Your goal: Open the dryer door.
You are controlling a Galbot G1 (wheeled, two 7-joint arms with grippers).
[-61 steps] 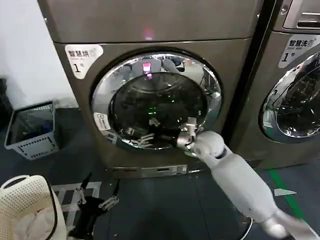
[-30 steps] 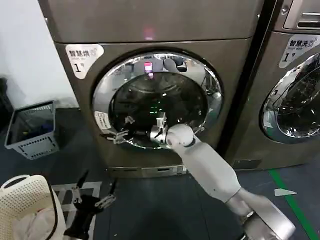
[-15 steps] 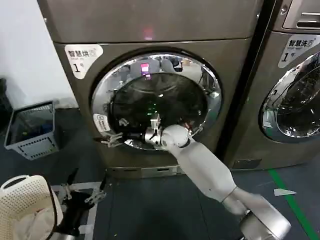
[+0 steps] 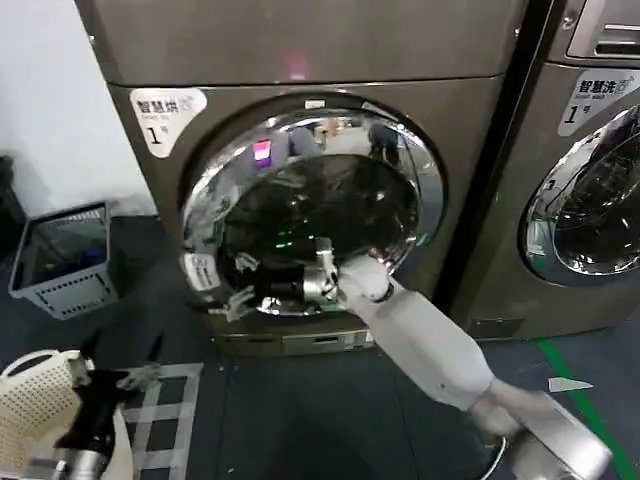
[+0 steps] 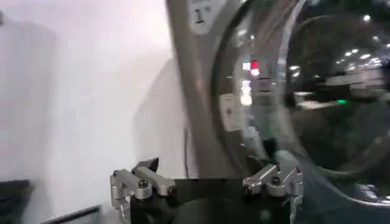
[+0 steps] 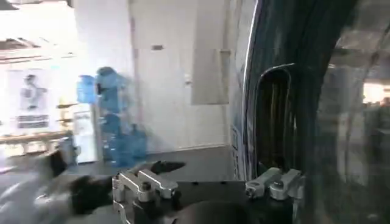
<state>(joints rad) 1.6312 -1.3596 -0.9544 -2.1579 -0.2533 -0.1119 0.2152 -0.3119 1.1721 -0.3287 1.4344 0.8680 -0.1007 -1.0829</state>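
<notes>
- Dryer door (image 4: 310, 210), the big round porthole with shiny chrome ring and dark tinted bowl glass, sits in the front of the bronze-grey machine (image 4: 300, 60) that bears a white "1" label (image 4: 163, 110). In the head view its left edge stands slightly out from the machine front, so it is ajar, with a small white sticker (image 4: 196, 270) low on that side.
- Also in the head view, the right gripper (image 4: 243, 285) on its white arm reaches across the lower glass to the door's lower left rim, fingers spread apart and hooked at the edge. The left gripper (image 4: 115, 375) hangs low near the floor, fingers apart and holding nothing, just above a white perforated plastic basket (image 4: 40, 400). A grey plastic crate (image 4: 65, 258) stands by the wall, and a neighbouring machine's chrome-ringed door (image 4: 585, 210) is on the right.
- The left wrist view shows the left gripper's fingers (image 5: 137, 182) wide apart, the dryer door (image 5: 292, 103) farther off.
- The right wrist view shows the right gripper's fingers (image 6: 277, 182) apart, one close against the door's dark glass (image 6: 304, 79).
</notes>
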